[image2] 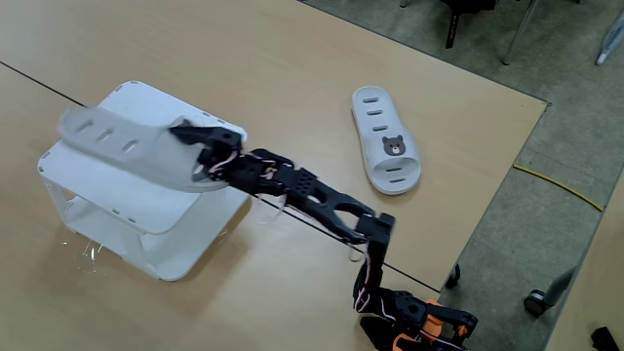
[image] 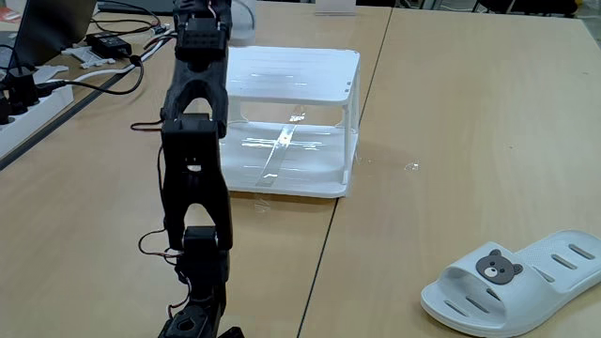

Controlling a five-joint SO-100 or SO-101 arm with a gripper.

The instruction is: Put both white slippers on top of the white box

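Gripping one white slipper, the tool (image2: 200, 154) sits in the left-centre of the high fixed view, clamped on the strap end of the carried slipper (image2: 122, 148), which hangs blurred over the flat top of the white box (image2: 93, 200) in the left of the frame. Its long axis runs from upper left to lower right, roughly in line with the outstretched arm (image2: 312, 200), and the free end lies beyond the tool, above the box's far side. I judge the placement turns on this: the slipper is already over the top, so the move is mostly downward. The second slipper (image2: 387, 153) lies on the tabletop (image2: 292, 78) in the upper right-centre, well apart from the box, bear badge up, its length running top to bottom of the frame. From the low fixed view, the arm (image: 195, 178) rises up the left-centre and crosses the box (image: 310, 89) in the upper middle; the other slipper (image: 515, 282) rests in the lower right corner, well apart from both.
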